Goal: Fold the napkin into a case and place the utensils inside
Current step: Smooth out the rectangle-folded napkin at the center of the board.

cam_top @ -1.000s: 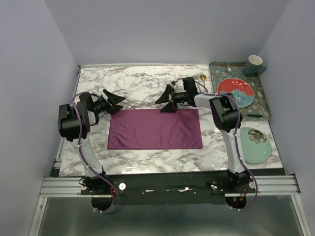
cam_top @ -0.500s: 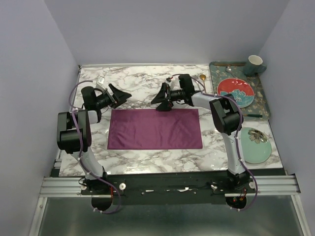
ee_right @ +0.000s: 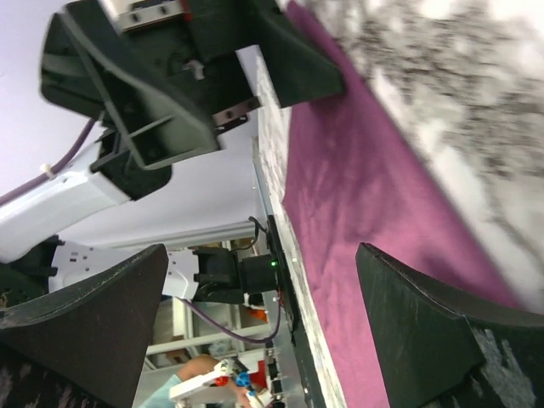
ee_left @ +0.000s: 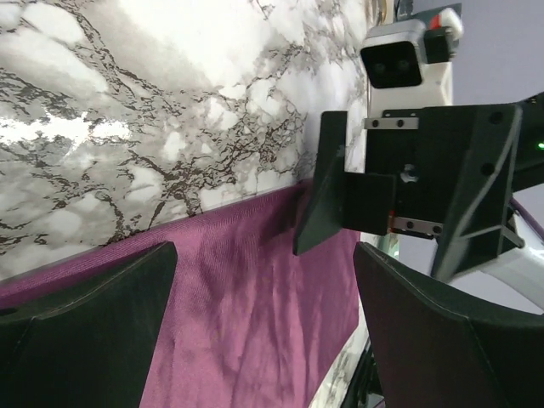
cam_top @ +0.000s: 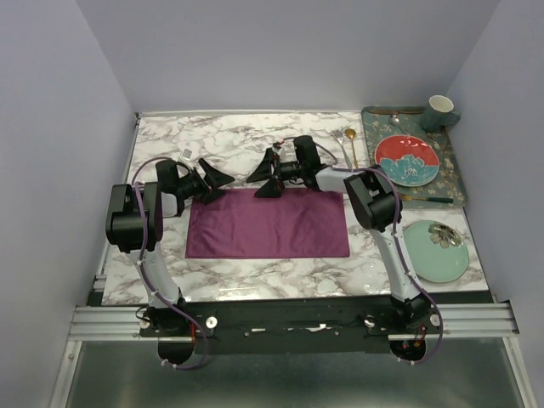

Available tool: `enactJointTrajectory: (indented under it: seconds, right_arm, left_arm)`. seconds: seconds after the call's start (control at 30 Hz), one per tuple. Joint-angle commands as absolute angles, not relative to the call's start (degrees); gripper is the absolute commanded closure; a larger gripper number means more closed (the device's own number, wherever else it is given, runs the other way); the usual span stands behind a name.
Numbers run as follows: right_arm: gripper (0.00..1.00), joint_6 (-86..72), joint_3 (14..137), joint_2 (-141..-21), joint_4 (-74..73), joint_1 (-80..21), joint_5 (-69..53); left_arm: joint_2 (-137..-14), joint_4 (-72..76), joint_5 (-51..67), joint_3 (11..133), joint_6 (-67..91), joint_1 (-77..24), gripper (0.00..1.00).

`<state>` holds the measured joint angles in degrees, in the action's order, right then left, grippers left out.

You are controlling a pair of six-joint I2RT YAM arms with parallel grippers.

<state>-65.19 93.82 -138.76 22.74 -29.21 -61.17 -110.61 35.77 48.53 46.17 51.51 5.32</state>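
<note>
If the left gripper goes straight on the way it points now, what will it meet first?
Probably the right gripper, which faces it over the napkin's far edge. In the left wrist view it sits ahead and to the right of the left gripper; depth is hard to judge.

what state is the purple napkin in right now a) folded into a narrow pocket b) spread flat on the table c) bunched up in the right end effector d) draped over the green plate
B: the napkin lies as one wide flat rectangle on the marble table, with the left end effector and right end effector both open at its far edge, gripping nothing.
</note>
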Motion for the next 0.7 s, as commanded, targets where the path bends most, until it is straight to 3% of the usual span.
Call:
enactJointTrajectory:
  seconds: [0.0,0.67]
  right_arm:
    - [0.00,-67.3,93.8,-142.2,24.2,-28.2,-61.6]
    - [0.00,-57.3,85.5,-138.1,13.1,-20.2,-63.8]
  left_arm:
    - [-112.2,28.0,44.0,46.9,46.5,5.9,0.01]
    - [-112.4,20.6,44.4,49.1,42.9,9.1,0.01]
